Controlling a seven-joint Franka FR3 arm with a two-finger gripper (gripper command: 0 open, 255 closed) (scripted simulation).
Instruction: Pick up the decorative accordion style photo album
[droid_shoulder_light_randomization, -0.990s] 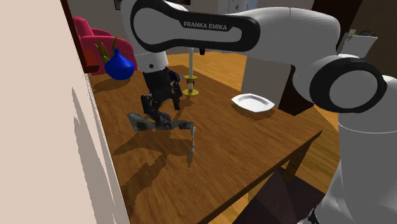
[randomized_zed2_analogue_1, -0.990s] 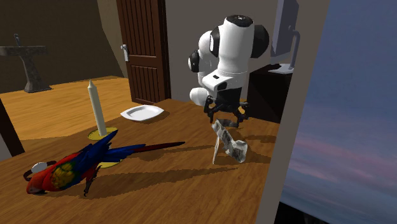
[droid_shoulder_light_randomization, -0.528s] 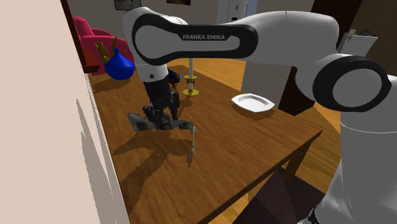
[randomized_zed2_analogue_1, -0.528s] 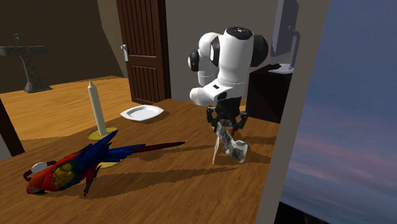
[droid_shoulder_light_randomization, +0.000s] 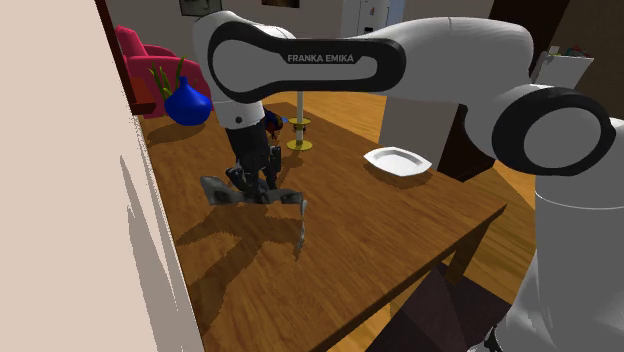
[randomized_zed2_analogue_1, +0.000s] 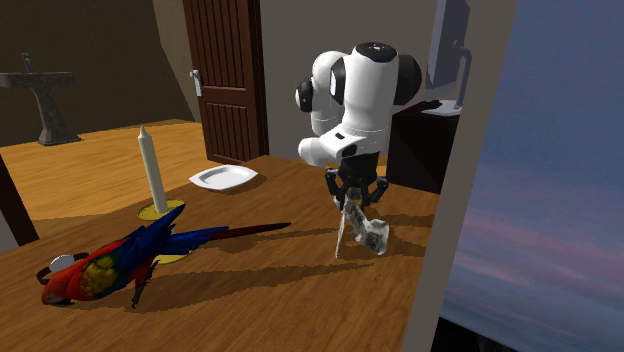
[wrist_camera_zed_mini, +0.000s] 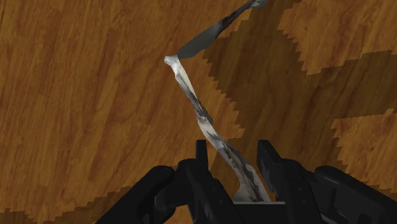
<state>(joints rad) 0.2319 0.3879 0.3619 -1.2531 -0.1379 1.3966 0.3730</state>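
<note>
Grey-white zigzag accordion photo album (wrist_camera_zed_mini: 191, 95) is stood on edge on brown wood table (wrist_camera_zed_mini: 76, 95), one fold bracketed by spread, not-yet-pinching fingers of black two-finger gripper (wrist_camera_zed_mini: 233, 147); if closed off-centre, thin panel prob gets flexed & slipped, album tipped.

Hand (wrist_camera_zed_mini: 232, 151) low over wood desk (wrist_camera_zed_mini: 76, 95), fingers (wrist_camera_zed_mini: 201, 159) apart. Grey-white zigzag photo album (wrist_camera_zed_mini: 191, 95) runs between them, small gap either side, not gripped afaict. Jagged shadows on desk.
</note>
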